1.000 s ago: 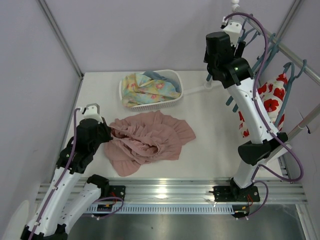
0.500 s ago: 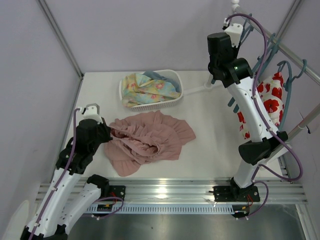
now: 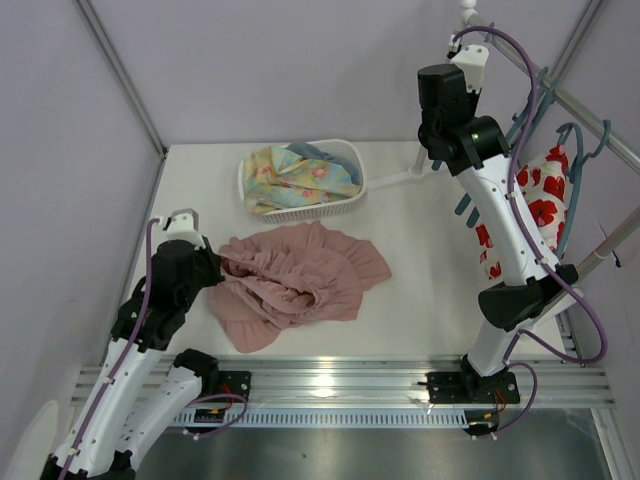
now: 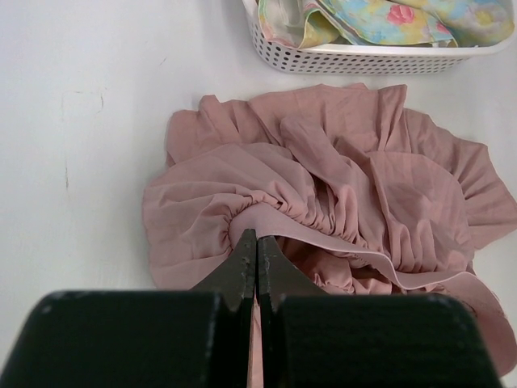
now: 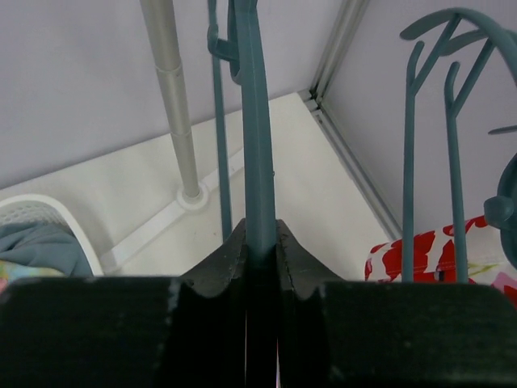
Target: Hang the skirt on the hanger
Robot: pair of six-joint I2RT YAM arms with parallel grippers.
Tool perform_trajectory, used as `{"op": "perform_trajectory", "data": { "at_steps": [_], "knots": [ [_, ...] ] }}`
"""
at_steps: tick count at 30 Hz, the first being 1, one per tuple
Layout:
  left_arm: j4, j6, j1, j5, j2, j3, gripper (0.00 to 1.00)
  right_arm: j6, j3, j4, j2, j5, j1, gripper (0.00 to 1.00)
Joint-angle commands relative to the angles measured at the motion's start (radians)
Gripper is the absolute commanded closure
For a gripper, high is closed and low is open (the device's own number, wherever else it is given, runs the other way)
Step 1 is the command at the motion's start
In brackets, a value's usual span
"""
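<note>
The dusty-pink skirt lies crumpled on the white table in front of the basket. My left gripper is at its left edge, shut on the gathered waistband of the skirt; in the left wrist view the left gripper pinches pink fabric between its fingers. My right gripper is raised at the back right by the rail. In the right wrist view the right gripper is shut on the upright teal bar of a hanger.
A white basket with pastel floral cloth stands behind the skirt. Other teal hangers hang on the slanted rail at the right, one carrying a white cloth with red flowers. The rack's upright pole stands close beside the right gripper.
My right gripper has closed its fingers onto the hanger bar and shifted slightly right. The left gripper and the skirt have not moved.
</note>
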Motion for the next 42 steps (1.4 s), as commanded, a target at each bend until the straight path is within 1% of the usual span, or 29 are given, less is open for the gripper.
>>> {"op": "perform_trajectory", "data": {
  "at_steps": [1, 7, 12, 13, 15, 16, 19, 21, 22, 24, 26, 27, 28, 29, 30, 33, 35, 36, 42],
  "knots": [
    [0.034, 0.008, 0.009, -0.002, -0.007, -0.004, 1.00, -0.041, 0.036, 0.035, -0.044, 0.019, 0.006, 1.00],
    [0.035, 0.008, 0.009, 0.004, -0.003, 0.002, 1.00, -0.090, 0.070, 0.075, -0.044, 0.051, 0.020, 1.00],
    [0.034, 0.006, 0.009, 0.004, -0.002, 0.005, 1.00, -0.119, 0.102, 0.107, -0.048, 0.105, 0.057, 1.00],
    [0.034, 0.006, 0.009, 0.002, -0.002, 0.005, 1.00, -0.129, 0.107, 0.120, -0.051, 0.151, 0.068, 1.00],
    [0.029, 0.006, 0.009, 0.002, -0.005, 0.005, 1.00, -0.175, 0.110, 0.161, -0.059, 0.186, 0.103, 1.00],
    [0.027, 0.006, 0.009, 0.001, -0.008, 0.007, 1.00, -0.179, 0.111, 0.169, -0.059, 0.236, 0.115, 1.00],
    [0.027, 0.006, 0.009, -0.002, -0.014, 0.010, 1.00, -0.224, 0.130, 0.157, -0.059, 0.318, 0.170, 1.00],
    [0.026, 0.006, 0.009, -0.002, -0.016, 0.011, 1.00, -0.219, 0.127, 0.125, -0.065, 0.344, 0.193, 1.00],
    [0.026, 0.006, 0.009, -0.002, -0.014, 0.011, 1.00, -0.190, 0.127, 0.106, -0.070, 0.347, 0.209, 1.00],
    [0.024, 0.005, 0.009, -0.001, -0.016, 0.014, 1.00, -0.131, 0.122, 0.019, -0.079, 0.320, 0.220, 1.00],
    [0.023, 0.005, 0.011, 0.001, -0.019, 0.019, 1.00, -0.020, 0.124, -0.055, -0.093, 0.280, 0.217, 1.00],
    [0.023, 0.006, 0.009, 0.001, -0.022, 0.018, 1.00, 0.017, 0.124, -0.128, -0.097, 0.219, 0.214, 1.00],
    [0.021, 0.008, 0.011, 0.002, -0.023, 0.019, 1.00, 0.091, 0.119, -0.162, -0.102, 0.182, 0.209, 1.00],
    [0.021, 0.009, 0.009, 0.001, -0.022, 0.019, 1.00, 0.122, 0.111, -0.194, -0.117, 0.144, 0.200, 1.00],
    [0.021, 0.014, 0.009, 0.002, -0.019, 0.021, 1.00, 0.142, 0.095, -0.227, -0.130, 0.069, 0.198, 1.00],
    [0.024, 0.020, 0.009, 0.005, -0.011, 0.019, 1.00, 0.189, -0.010, -0.229, -0.203, -0.022, 0.219, 1.00],
    [0.027, 0.020, 0.009, 0.008, -0.007, 0.019, 1.00, 0.195, -0.080, -0.206, -0.263, -0.016, 0.246, 1.00],
    [0.030, 0.020, 0.009, 0.013, -0.003, 0.019, 1.00, 0.199, -0.091, -0.204, -0.278, -0.006, 0.269, 1.00],
    [0.046, 0.019, 0.009, 0.025, 0.000, 0.013, 1.00, 0.255, -0.090, -0.259, -0.355, -0.022, 0.312, 1.00]
  ]
}}
